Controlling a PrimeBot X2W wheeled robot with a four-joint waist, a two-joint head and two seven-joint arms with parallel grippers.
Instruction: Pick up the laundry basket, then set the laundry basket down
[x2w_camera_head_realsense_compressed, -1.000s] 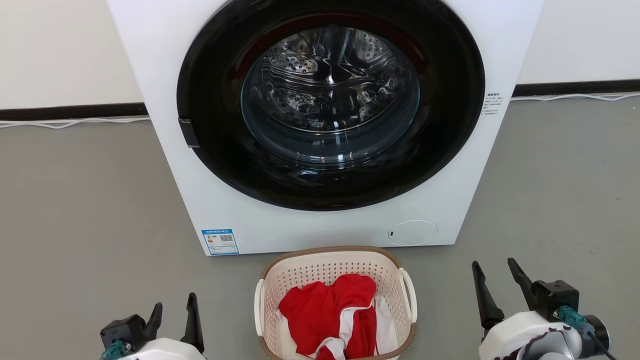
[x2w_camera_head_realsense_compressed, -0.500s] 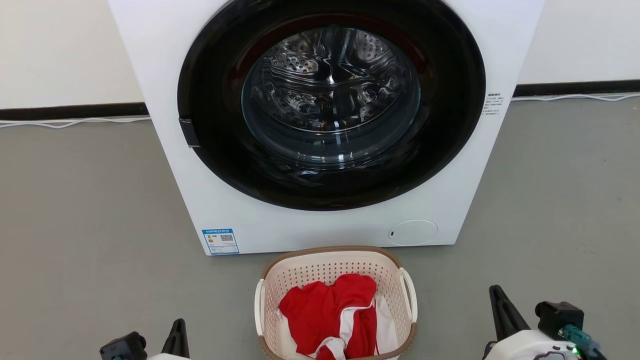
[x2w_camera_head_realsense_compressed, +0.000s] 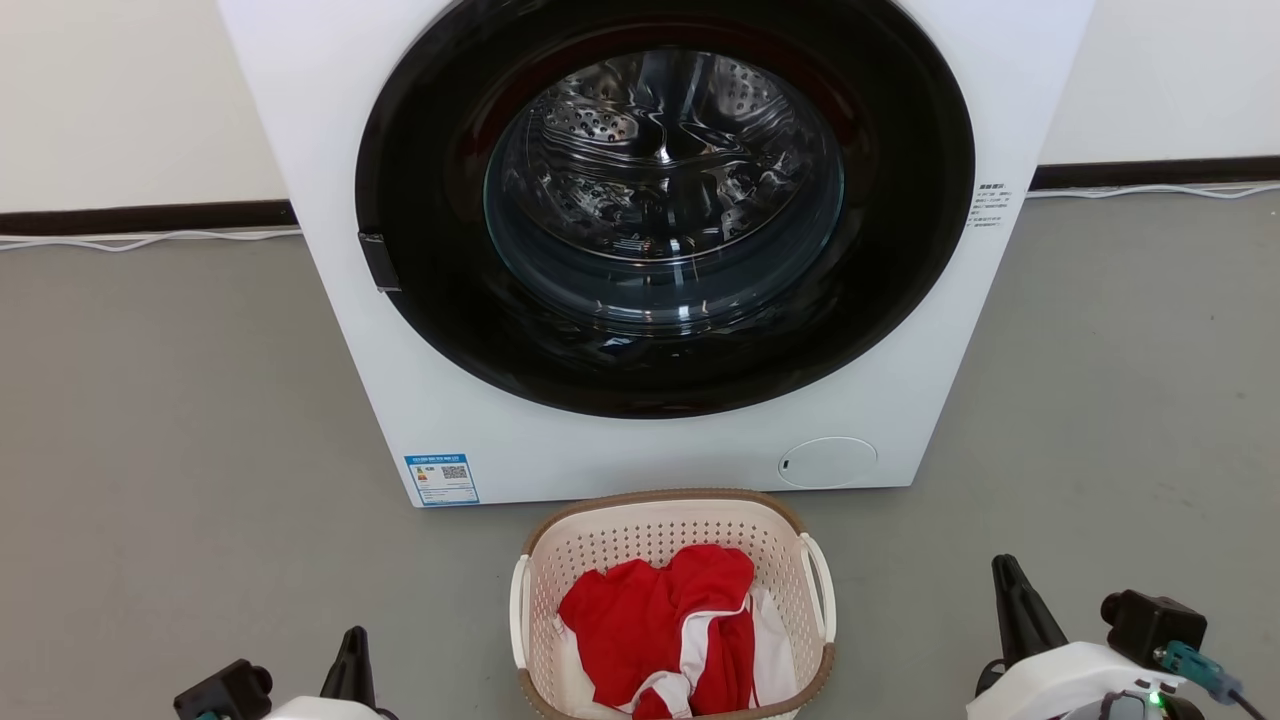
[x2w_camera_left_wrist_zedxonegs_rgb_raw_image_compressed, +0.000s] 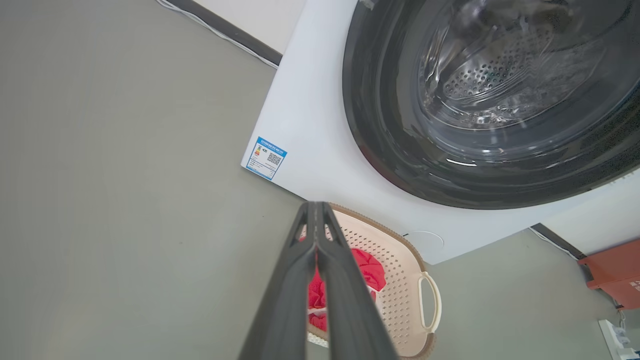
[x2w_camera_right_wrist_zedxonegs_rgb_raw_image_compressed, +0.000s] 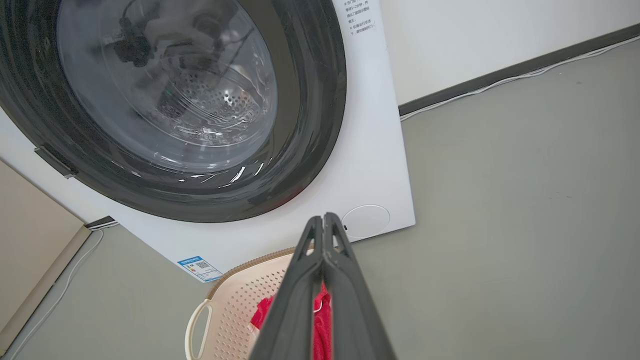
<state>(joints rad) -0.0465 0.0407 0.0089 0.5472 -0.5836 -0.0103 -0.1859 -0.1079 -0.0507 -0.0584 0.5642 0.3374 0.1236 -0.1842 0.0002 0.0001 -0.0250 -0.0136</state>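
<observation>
The laundry basket (x2w_camera_head_realsense_compressed: 660, 535), cream-white and perforated with a brown rim, stands on the grey floor just in front of the washing machine and holds red and white clothes. My left gripper (x2w_camera_head_realsense_compressed: 352, 655) sits at the lower left, well left of the basket's left handle, with its fingers pressed together and nothing between them. My right gripper (x2w_camera_head_realsense_compressed: 1010, 600) is at the lower right, clear of the right handle, also shut and empty. In the left wrist view my shut left gripper (x2w_camera_left_wrist_zedxonegs_rgb_raw_image_compressed: 315, 207) overlaps the basket (x2w_camera_left_wrist_zedxonegs_rgb_raw_image_compressed: 395, 280). In the right wrist view my shut right gripper (x2w_camera_right_wrist_zedxonegs_rgb_raw_image_compressed: 324, 220) points over the basket (x2w_camera_right_wrist_zedxonegs_rgb_raw_image_compressed: 235, 295).
A big white washing machine (x2w_camera_head_realsense_compressed: 330, 200) with a round dark glass door (x2w_camera_head_realsense_compressed: 660, 200) stands right behind the basket. A white cable (x2w_camera_head_realsense_compressed: 140, 240) runs along the dark skirting. An orange-red object (x2w_camera_left_wrist_zedxonegs_rgb_raw_image_compressed: 612, 272) lies on the floor to the right.
Both grippers went from open to shut and dropped lower in the head view. The basket has not moved.
</observation>
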